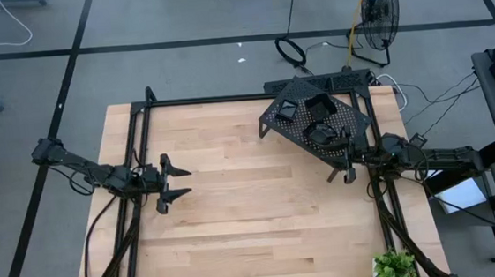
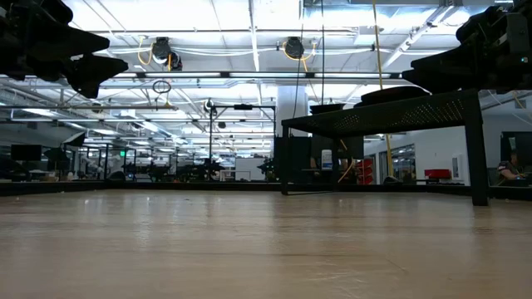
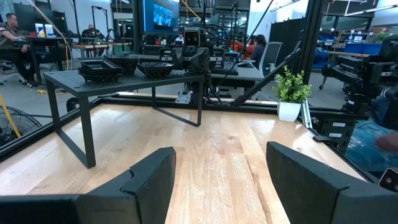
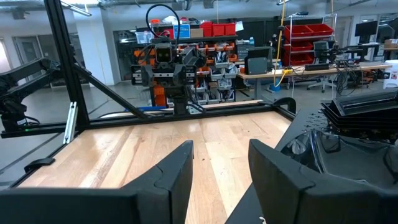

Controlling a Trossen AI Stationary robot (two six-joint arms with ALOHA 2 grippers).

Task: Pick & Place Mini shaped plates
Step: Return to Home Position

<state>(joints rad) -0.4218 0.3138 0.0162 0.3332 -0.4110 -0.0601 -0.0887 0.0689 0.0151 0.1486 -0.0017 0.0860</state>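
at the far right of the table (image 1: pixel 254 218), the mini shaped plates (image 1: pixel 319 106) sit in small stacks on the black perforated rack (image 1: pixel 298 127). the right gripper (image 1: pixel 349 165) hovers by the rack's near corner, fingers apart and empty; the left gripper (image 1: pixel 185 182) hangs over the table's left side, fingers spread, holding nothing

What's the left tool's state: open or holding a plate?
Open, empty: the left tool shows fingers apart, bare table between them.
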